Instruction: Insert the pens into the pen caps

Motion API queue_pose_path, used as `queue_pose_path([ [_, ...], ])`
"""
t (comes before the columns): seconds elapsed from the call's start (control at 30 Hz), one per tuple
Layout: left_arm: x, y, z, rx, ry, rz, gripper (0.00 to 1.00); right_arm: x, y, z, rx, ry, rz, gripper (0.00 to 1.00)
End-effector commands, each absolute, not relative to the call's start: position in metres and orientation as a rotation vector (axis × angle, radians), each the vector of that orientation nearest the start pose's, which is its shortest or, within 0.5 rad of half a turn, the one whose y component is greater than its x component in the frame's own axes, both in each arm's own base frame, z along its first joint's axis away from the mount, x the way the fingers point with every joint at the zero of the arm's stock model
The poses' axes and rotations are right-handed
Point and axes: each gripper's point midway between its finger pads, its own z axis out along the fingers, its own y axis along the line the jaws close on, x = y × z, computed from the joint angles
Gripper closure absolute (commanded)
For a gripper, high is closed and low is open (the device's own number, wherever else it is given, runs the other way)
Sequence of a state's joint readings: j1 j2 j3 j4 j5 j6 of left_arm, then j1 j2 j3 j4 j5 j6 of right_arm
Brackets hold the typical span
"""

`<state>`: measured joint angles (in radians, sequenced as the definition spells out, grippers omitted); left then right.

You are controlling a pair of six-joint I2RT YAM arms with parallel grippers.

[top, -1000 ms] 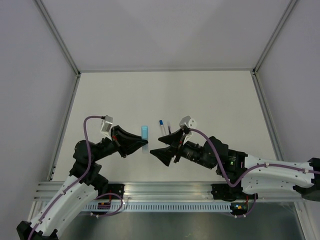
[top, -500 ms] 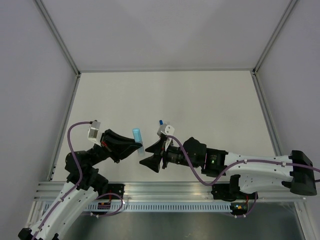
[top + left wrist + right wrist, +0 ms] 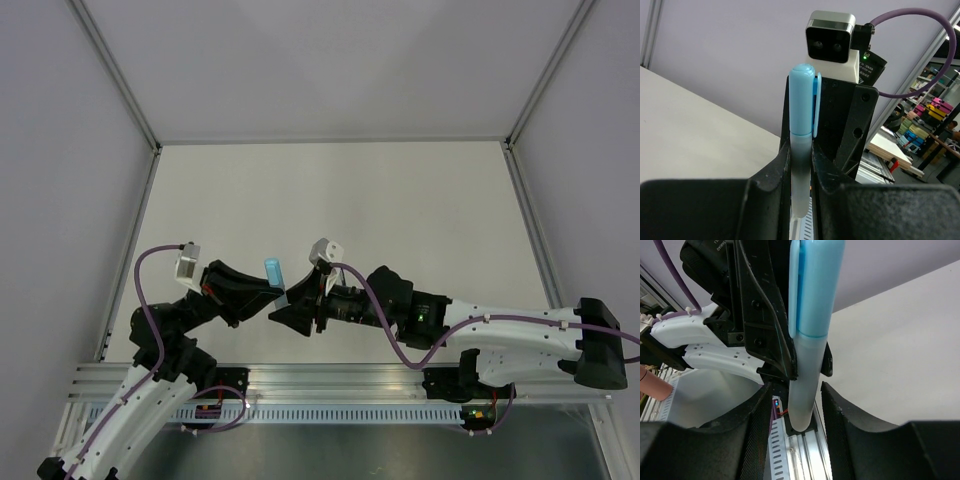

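Left gripper (image 3: 272, 292): a little farther from the rail than the right one, its fingers (image 3: 775, 175) clamped on the white-barrelled pen (image 3: 800, 175), which stands upright between them
Light blue cap (image 3: 802, 100): on the upper end of that pen, clip to one side, its rim meeting the barrel; whether it is pushed fully home I cannot tell
Right gripper (image 3: 287, 303): nose to nose with the left one, its fingers (image 3: 757, 430) apart on either side of the same barrel below the cap; one side shows a gap, the other is just beside or touching
Just changed: a second ago the right gripper hung open near the left one with the pen between them; it has since swung leftward and its fingers have drawn in round the pen, while the left arm has pulled the pen back and to the left
What that means: one pen looks already capped; I judge the right fingers are about to take or steady it, for a handover or a last press on the cap
Dark pen and dark blue cap: not to be made out now; the right wrist covers the middle of the bench, where they may lie
Containers: none in view; the cap is the only hollow thing, with the pen's end inside it
Bench (image 3: 400, 200): pale, stretching away beyond both arms to the back wall
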<state>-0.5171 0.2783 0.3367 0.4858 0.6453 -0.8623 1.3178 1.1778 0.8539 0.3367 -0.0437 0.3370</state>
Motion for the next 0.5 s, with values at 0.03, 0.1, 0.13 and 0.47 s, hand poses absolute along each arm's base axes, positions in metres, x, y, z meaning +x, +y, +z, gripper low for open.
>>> queue_pose_path([
  [0.03, 0.0949, -0.2055, 0.3389, 0.476, 1.182, -1.535, 0.98, 0.0813, 0.4203, 0.3301, -0.838, 1.418, 1.369, 0.53],
  [0.1, 0.0952, -0.2054, 0.3371, 0.468, 1.187, -1.539, 0.98, 0.0818, 0.4221, 0.3309, -0.838, 1.417, 1.372, 0.56],
  [0.13, 0.0951, -0.2052, 0.3367, 0.466, 1.186, -1.54, 0.98, 0.0815, 0.4236, 0.3307, -0.838, 1.417, 1.377, 0.64],
  [0.47, 0.09, -0.2073, 0.3458, 0.506, 1.208, -1.549, 0.47, 0.0758, 0.4227, 0.3232, -0.849, 1.446, 1.415, 1.0],
])
